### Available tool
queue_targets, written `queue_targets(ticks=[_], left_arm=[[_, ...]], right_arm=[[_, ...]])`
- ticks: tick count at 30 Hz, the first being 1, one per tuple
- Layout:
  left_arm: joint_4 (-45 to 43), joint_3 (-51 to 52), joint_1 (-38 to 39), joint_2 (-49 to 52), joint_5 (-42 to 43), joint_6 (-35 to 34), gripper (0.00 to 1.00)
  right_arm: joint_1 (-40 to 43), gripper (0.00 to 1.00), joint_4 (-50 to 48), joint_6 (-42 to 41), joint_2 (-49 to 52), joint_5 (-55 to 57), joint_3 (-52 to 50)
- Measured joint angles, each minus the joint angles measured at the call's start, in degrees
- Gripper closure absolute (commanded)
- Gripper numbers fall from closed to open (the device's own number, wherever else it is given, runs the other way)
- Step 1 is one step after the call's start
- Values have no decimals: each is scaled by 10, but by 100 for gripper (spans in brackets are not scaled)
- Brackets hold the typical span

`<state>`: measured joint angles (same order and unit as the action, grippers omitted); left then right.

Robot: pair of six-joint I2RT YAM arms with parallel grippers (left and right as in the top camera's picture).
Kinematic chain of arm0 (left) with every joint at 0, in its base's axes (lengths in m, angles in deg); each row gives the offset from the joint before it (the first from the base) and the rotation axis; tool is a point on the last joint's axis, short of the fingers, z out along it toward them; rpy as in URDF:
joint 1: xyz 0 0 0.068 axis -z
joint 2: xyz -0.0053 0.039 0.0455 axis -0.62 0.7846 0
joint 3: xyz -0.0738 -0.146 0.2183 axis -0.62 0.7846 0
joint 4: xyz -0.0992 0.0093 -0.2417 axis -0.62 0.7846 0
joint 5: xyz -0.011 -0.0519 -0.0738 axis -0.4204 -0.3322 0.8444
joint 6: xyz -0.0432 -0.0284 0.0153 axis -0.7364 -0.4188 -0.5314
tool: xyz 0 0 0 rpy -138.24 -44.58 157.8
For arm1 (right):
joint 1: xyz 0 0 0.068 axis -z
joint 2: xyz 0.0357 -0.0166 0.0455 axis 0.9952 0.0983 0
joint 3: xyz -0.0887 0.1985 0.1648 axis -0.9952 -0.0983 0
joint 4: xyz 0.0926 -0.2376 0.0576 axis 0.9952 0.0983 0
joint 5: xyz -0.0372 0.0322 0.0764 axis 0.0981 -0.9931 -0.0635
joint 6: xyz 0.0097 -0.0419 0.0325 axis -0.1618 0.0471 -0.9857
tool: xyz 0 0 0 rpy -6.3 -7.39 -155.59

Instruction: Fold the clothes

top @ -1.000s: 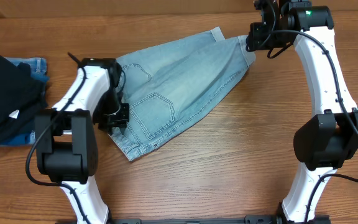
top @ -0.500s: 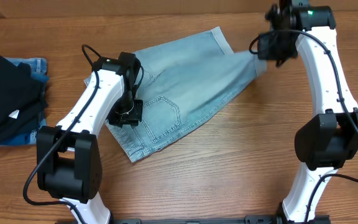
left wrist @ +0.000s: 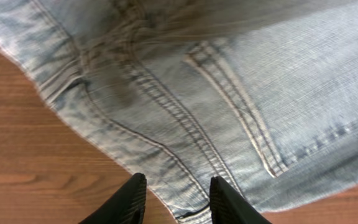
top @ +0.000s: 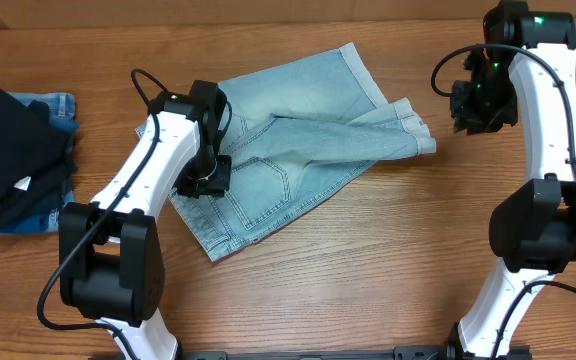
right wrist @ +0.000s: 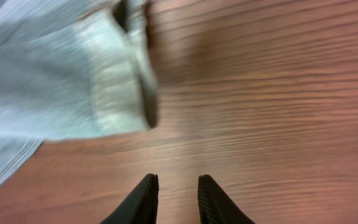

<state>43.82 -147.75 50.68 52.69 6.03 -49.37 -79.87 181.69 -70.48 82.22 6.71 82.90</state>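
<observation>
The clothes – pale denim shorts – lie back side up at the middle of the table, with the waistband toward the left arm and the cuffed hems toward the right. One leg lies partly over the other, and a raised ridge of cloth runs from the pocket area out to the nearer cuff.

The left gripper stands over the waistband edge beside a back pocket. Its jaws are partly apart, with flat denim showing between them. We cannot tell whether the tips press on the cloth.

The right gripper hangs over bare wood just beside that cuff. Its jaws are narrowly apart and hold nothing.

We judge the lengthwise fold, leg over leg, to be the step in hand, and it is not yet tidy. The next move calls for a fresh pinch on the cuff – both layers if possible. The left side must also be anchored so the shorts do not slide.
</observation>
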Motion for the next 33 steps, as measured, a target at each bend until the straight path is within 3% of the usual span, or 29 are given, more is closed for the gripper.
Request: queue_targets(ticks=[3, 5, 9, 10, 15, 20, 26, 33], left_arm=[[-11, 0, 0, 0, 22, 23, 58], [-26, 0, 0, 0, 27, 20, 52], [-65, 0, -14, 0, 33, 1, 44], [-76, 0, -25, 0, 34, -10, 40], [-160, 0, -92, 0, 46, -52, 39], [-175, 0, -97, 0, 73, -60, 39], [-166, 0, -93, 0, 82, -59, 37], [-165, 0, -93, 0, 82, -52, 36]], right_arm=[[0, 60, -1, 44, 0, -49, -1], [0, 46, -22, 54, 0, -77, -7], [-1, 42, -89, 63, 0, -114, -26], [-2, 42, -113, 64, 0, -125, -35], [-30, 51, -222, 83, 6, -146, -92], [-96, 54, -251, 121, 81, -148, -112], [-105, 53, -189, 130, 144, -139, -119], [-105, 64, -71, 112, 144, -85, -173]])
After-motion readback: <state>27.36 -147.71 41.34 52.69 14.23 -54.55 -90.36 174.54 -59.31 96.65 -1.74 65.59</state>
